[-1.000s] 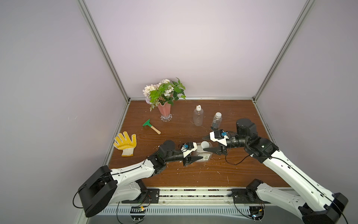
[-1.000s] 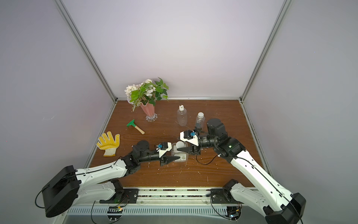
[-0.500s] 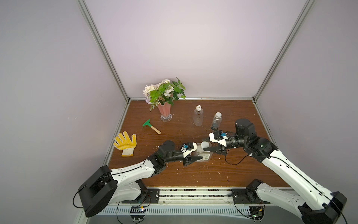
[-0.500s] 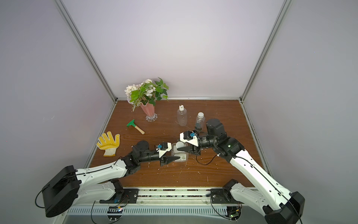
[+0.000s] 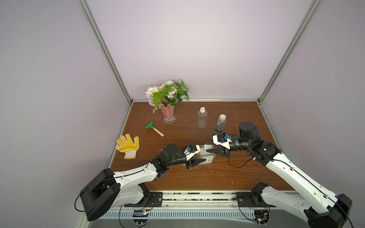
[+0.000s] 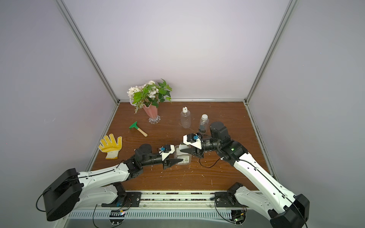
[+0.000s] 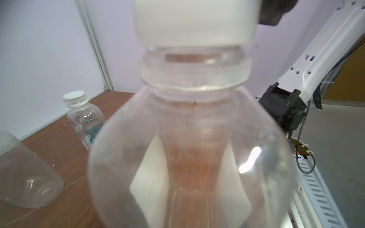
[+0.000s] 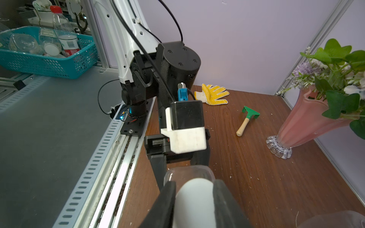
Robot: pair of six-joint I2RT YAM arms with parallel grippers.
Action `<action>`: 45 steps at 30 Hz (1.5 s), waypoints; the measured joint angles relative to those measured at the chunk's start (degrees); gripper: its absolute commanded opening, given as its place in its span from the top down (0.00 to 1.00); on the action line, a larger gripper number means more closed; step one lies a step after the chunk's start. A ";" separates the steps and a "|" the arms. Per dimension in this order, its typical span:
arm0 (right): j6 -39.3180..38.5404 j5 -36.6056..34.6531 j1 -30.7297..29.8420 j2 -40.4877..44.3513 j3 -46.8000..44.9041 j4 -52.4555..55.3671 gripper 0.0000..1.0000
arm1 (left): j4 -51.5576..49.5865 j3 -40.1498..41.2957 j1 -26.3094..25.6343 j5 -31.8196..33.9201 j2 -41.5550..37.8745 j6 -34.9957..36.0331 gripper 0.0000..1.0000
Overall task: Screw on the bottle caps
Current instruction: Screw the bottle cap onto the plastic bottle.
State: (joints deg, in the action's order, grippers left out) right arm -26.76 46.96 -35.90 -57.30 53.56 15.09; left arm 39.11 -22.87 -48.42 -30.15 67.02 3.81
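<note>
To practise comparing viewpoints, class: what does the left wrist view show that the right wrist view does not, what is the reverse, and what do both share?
Only the left wrist view: the slim capped bottle and the right arm's white link.
Only the right wrist view: the yellow glove, green rake, pink vase, teal basket and left arm.
Both: the white cap on the square bottle, and the wooden table.
</note>
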 measured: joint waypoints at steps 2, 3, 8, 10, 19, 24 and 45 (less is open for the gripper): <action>1.27 -0.79 -0.04 0.26 -0.92 -1.53 0.68 | 0.09 0.22 0.00 1.16 0.00 -0.17 0.53; 1.88 -1.46 -0.15 0.42 -1.36 -2.21 0.68 | 0.07 0.28 0.00 1.55 0.00 -0.17 0.53; 4.07 -3.50 -0.61 1.97 -3.82 -5.66 0.61 | 0.09 0.33 0.00 2.89 0.00 0.02 0.53; 4.52 -4.22 -0.74 2.82 -4.28 -6.16 0.60 | 0.26 0.33 0.00 3.02 0.00 0.13 0.53; 4.70 -4.96 -0.79 3.82 -2.64 -4.00 0.52 | 3.34 0.33 0.00 3.02 1.22 0.28 0.53; 4.15 -4.70 -0.79 4.09 -0.20 -1.31 0.33 | 5.70 0.33 0.00 3.02 2.36 0.24 0.53; -0.04 -4.74 -0.79 -0.68 2.91 2.32 0.32 | 6.16 0.33 0.00 2.34 2.80 0.24 0.53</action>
State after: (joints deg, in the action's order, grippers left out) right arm -26.81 42.22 -36.69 -57.98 56.47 17.41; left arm 45.28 -22.55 -48.42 -27.81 69.82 4.05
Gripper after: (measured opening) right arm 0.701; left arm 0.470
